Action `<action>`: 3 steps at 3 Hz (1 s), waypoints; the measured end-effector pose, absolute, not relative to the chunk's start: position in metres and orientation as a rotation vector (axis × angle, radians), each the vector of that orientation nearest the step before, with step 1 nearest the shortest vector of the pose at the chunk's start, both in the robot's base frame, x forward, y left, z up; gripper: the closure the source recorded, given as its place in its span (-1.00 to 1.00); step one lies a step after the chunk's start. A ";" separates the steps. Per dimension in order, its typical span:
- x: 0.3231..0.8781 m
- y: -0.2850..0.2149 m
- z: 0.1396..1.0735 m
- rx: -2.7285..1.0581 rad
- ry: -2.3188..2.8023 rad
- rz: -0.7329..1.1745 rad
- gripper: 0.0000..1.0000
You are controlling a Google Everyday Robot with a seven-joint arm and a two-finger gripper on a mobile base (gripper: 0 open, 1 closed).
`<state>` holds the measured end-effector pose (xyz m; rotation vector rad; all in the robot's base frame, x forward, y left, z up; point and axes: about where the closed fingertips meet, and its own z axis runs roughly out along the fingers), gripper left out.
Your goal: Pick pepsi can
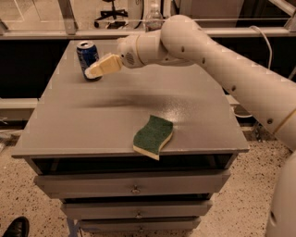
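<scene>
Gripper [90, 72] out over the far left part of the table [92, 129], and that's me, cream-coloured tip pointing down and to the left, right at the can [86, 53]. Can stands upright near the far left corner, dark blue with a silver top, and my tip overlaps its lower right side from this angle. Touching it or just in front of it? I can't tell. Released or clenched? Can't tell that either; all I see is one cream wedge, side-on. My arm [208, 51] stretches in from the right, white and thick, crossing above the far edge of the table. Nearer the front edge lies a sponge [153, 135], green face up with a yellow layer underneath, well apart from the can and from me. Below the tabletop, drawers [134, 184] stacked one under another. Behind the table, beyond my arm, the top of a clear bottle [154, 14] pokes up.
</scene>
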<state>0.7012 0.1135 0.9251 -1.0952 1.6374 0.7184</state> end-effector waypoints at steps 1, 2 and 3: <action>0.724 0.131 0.911 -1.072 1.632 0.730 -1.00; 0.743 0.146 0.900 -1.046 1.633 0.745 -1.00; 0.754 0.159 0.895 -1.030 1.634 0.765 -1.00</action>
